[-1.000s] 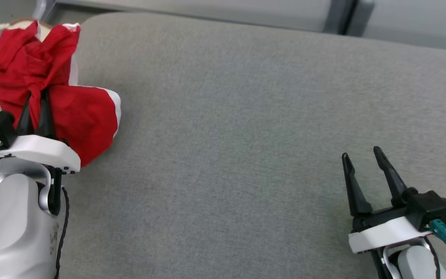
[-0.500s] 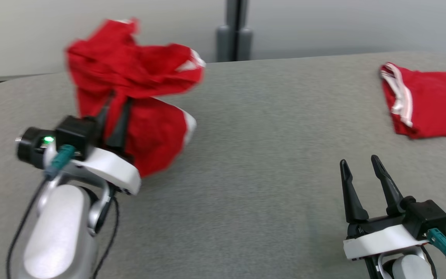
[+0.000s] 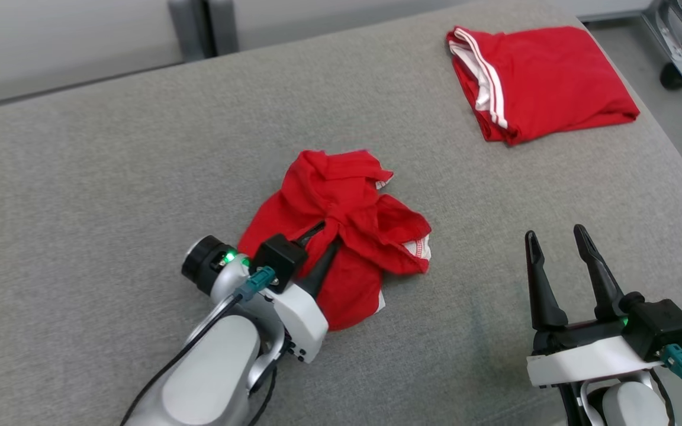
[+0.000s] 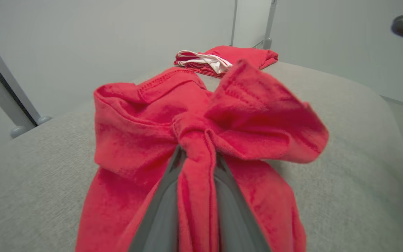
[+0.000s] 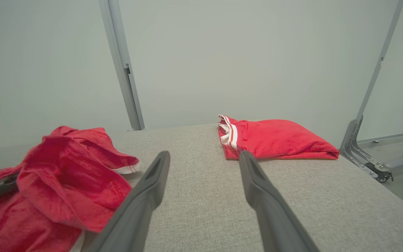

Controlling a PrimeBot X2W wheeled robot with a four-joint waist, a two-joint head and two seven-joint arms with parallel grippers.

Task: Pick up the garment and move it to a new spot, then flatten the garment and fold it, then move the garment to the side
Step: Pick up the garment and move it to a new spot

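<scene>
I see bright, soft, even light across the grey woven fabric surface (image 3: 110, 177), a faint shadow hugging the crumpled red cloth garment (image 3: 341, 201), my head view sharp, my left wrist view paler and blurred on its near dark fingers (image 4: 159, 217), grey metal posts (image 5: 120, 63) leaning at wrist-view edges.

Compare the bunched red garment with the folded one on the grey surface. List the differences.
The bunched garment is a crumpled heap; the folded garment is a neat flat rectangle. The bunched garment is pinched in the left gripper; the folded garment is touched by no gripper. The bunched garment sits near the middle of the surface; the folded garment lies by its far right corner. Both are red with white trim.
</scene>
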